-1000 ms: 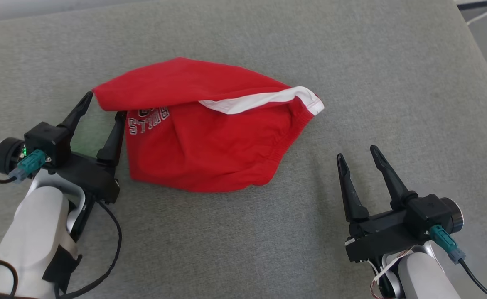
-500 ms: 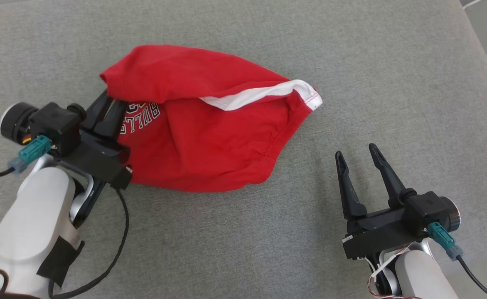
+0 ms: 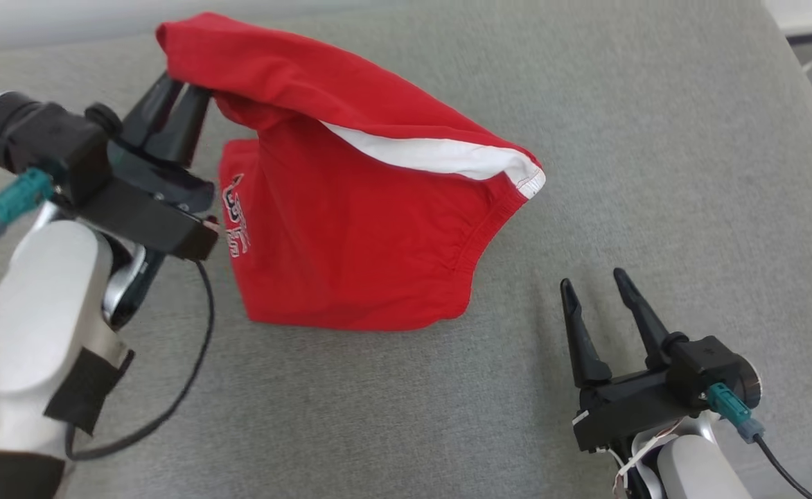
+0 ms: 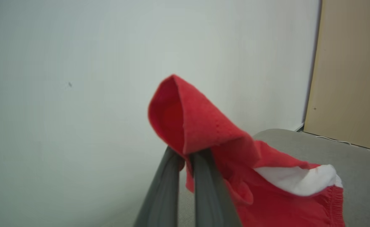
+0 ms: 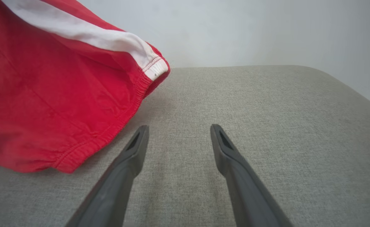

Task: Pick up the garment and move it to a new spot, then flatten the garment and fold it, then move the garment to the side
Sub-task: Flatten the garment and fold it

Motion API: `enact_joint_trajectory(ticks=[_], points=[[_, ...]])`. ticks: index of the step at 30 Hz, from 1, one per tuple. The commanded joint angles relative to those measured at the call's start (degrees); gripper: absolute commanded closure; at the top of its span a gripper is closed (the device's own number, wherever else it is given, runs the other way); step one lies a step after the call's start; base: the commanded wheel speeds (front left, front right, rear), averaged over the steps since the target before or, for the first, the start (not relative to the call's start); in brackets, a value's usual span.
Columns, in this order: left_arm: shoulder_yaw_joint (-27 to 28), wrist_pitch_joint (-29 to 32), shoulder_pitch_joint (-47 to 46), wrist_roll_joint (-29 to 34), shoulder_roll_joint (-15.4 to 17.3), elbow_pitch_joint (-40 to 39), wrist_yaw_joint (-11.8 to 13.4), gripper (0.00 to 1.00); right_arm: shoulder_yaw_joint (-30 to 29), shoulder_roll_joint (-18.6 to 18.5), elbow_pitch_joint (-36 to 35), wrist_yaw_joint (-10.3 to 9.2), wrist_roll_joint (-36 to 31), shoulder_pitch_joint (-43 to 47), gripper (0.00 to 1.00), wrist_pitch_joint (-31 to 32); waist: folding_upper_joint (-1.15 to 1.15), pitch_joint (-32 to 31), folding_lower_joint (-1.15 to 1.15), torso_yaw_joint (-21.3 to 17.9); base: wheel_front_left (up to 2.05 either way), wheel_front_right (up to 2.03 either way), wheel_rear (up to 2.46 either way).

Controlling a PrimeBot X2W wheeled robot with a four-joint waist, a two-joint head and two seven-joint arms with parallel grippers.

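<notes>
The left gripper (image 3: 186,89) has grabbed the red shorts (image 3: 350,229) and lifted one corner.
A second ago it was wide open beside them. Now the rest still hangs down to the grey cushion (image 3: 655,138). The right gripper (image 3: 592,278) waits wide open, holding nothing. The pick-up has started.

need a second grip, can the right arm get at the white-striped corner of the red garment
Probably yes: the right tool is open and empty, bare grey cushion lies between it and the white-striped corner, and the left tool grips the opposite end of the garment.
</notes>
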Motion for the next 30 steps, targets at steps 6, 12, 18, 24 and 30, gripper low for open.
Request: enact_joint_trajectory(ticks=[6,12,18,24,30], points=[[-7.5,7.8,-0.4,-13.9,1.6,9.5,0.0,1.0,0.7,0.6,1.6,-0.02,1.2,1.6,0.0,-0.1,0.0,-5.6,0.0,3.5,0.0,0.0,0.0],[-12.9,22.5,4.9,-31.5,4.7,9.4,0.0,1.0,0.4,0.5,2.0,-0.02,1.5,3.1,0.0,-0.1,0.0,-8.0,0.0,6.4,0.0,0.0,0.0],[-15.7,32.8,12.3,-43.8,8.4,6.6,0.0,1.0,0.7,0.2,2.7,-0.02,1.4,2.8,0.0,-0.1,0.0,-9.0,0.0,8.8,0.0,0.0,0.0],[-17.1,39.6,20.6,-54.7,9.9,1.5,0.0,1.0,0.8,0.1,3.0,-0.01,1.4,3.0,0.0,-0.1,0.0,-9.3,0.0,10.4,0.0,0.0,0.0],[-12.8,39.9,26.5,-66.7,9.0,-2.7,0.0,1.0,1.3,0.0,3.1,-0.02,1.2,2.6,0.0,-0.1,0.0,-9.0,0.0,11.7,0.0,0.0,0.0]])
